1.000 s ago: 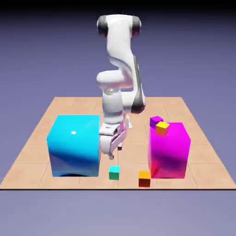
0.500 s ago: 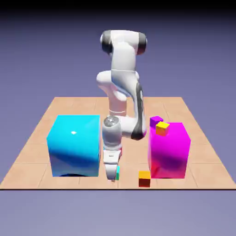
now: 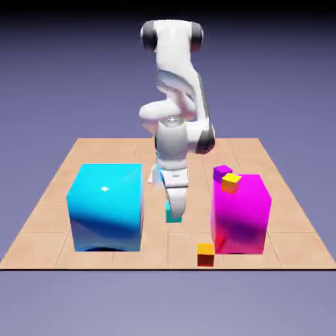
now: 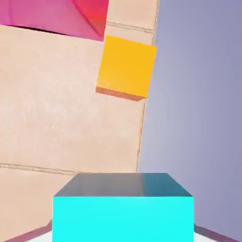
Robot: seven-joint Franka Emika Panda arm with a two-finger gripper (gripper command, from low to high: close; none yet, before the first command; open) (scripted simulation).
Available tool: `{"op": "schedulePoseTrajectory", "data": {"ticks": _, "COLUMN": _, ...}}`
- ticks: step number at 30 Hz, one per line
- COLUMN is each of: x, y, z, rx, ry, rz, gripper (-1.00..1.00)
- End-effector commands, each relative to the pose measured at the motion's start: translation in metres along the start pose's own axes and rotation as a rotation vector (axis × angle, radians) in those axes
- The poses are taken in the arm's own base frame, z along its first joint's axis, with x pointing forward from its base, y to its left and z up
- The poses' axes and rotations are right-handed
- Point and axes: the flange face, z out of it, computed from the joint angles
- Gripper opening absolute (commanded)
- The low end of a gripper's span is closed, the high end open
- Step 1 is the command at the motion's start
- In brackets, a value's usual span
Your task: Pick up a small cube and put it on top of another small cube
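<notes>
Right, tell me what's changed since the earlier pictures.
The gripper has closed on the small teal cube and carried it up and back from the table's near edge, toward the robot's base. The orange cube and both big cubes stayed put.

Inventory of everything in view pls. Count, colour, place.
big cube: 1, cyan, exterior view's left
big block: 1, magenta, exterior view's right
small cube: 1, teal, held between the pincer's fingers
small cube: 1, orange, near the table's front edge
small cube: 1, yellow-orange, by the magenta block's top; contact unclear
small cube: 1, purple, just behind the yellow-orange one; support unclear
table: 1, tan, tiled, under the scene
arm: 1, white with dark joints, reaching toward the camera
pincer: 1, white, closed on the teal cube
</notes>
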Motion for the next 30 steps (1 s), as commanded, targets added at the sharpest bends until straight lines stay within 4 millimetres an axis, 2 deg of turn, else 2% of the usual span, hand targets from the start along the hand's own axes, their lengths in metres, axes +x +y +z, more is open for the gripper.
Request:
{"op": "schedulePoseTrajectory", "data": {"ticks": 1, "x": 0.004, "y": 0.000, "z": -0.011, "rx": -0.011, "ry": 0.008, "rz": -0.025, "gripper": -1.00}}
{"op": "schedulePoseTrajectory", "data": {"ticks": 5, "x": 0.018, "y": -0.001, "z": -0.051, "rx": -0.044, "ry": 0.038, "rz": -0.124, "gripper": -1.00}}
{"op": "schedulePoseTrajectory", "data": {"ticks": 9, "x": 0.026, "y": -0.002, "z": -0.082, "rx": -0.064, "ry": 0.066, "rz": -0.212, "gripper": -1.00}}
{"op": "schedulePoseTrajectory", "data": {"ticks": 13, "x": 0.030, "y": -0.001, "z": -0.103, "rx": -0.071, "ry": 0.090, "rz": -0.292, "gripper": -1.00}}
{"op": "schedulePoseTrajectory", "data": {"ticks": 16, "x": 0.031, "y": 0.001, "z": -0.110, "rx": -0.067, "ry": 0.103, "rz": -0.347, "gripper": -1.00}}
{"op": "schedulePoseTrajectory", "data": {"ticks": 20, "x": 0.033, "y": 0.004, "z": -0.108, "rx": -0.048, "ry": 0.113, "rz": -0.419, "gripper": -1.00}}
{"op": "schedulePoseTrajectory", "data": {"ticks": 23, "x": 0.036, "y": 0.006, "z": -0.097, "rx": -0.025, "ry": 0.113, "rz": -0.472, "gripper": -1.00}}
{"op": "schedulePoseTrajectory", "data": {"ticks": 26, "x": 0.041, "y": 0.006, "z": -0.077, "rx": 0.006, "ry": 0.107, "rz": -0.526, "gripper": -1.00}}
{"op": "schedulePoseTrajectory", "data": {"ticks": 30, "x": 0.051, "y": 0.003, "z": -0.040, "rx": 0.058, "ry": 0.085, "rz": -0.603, "gripper": -1.00}}
